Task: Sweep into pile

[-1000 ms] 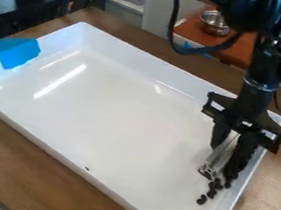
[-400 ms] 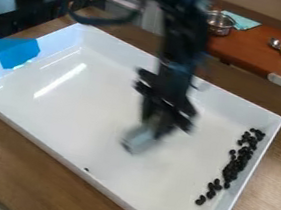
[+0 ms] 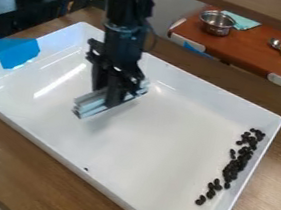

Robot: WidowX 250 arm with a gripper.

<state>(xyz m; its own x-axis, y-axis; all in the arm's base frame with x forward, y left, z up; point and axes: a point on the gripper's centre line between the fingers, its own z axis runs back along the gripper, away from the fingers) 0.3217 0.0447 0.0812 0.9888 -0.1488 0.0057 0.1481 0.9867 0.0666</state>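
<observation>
Nearest me, by the near edge of the white tray (image 3: 268, 148), one dark speck (image 3: 86, 169) lay by itself, just where it had been a second earlier. Further along, the black beans (image 3: 234, 166) made a long, ragged strip beside the tray's right-hand wall, loosest toward the near right corner, where a few straggled off from the rest. What had changed was the arm: a second before, it had stood right over that strip with its bar among the beans, and then it had swung clean across to the left half of the tray. There the gripper (image 3: 107, 94) hung with its jaws closed in on the metal bar (image 3: 92, 106), pinching it between them; whether the bar touched the tray floor I couldn't tell. The beans hadn't shifted as it crossed, so that move looked to me like a lift away rather than a sweep. The gathering seemed mostly done, though a tidier heap would probably have needed another nudge at the stragglers, and that speck would have wanted fetching over separately.
</observation>
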